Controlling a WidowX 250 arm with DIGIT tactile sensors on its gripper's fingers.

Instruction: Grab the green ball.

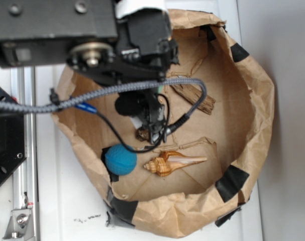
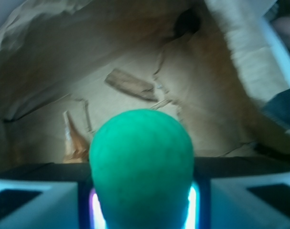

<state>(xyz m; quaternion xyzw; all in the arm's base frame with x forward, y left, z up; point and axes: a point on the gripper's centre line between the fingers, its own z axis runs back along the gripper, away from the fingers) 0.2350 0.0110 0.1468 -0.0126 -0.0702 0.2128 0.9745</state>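
The green ball fills the lower middle of the wrist view. It sits squeezed between the two glowing pads of my gripper, which is shut on it. The ball looks pressed into a tall oval and hangs above the brown paper floor. In the exterior view my gripper reaches down into the middle of the paper-lined bin, and the arm hides the green ball there.
A teal-blue ball lies at the bin's front left, with a tan seashell beside it. A piece of bark lies further back. The crumpled brown paper wall rings everything. A grey braided cable crosses the bin.
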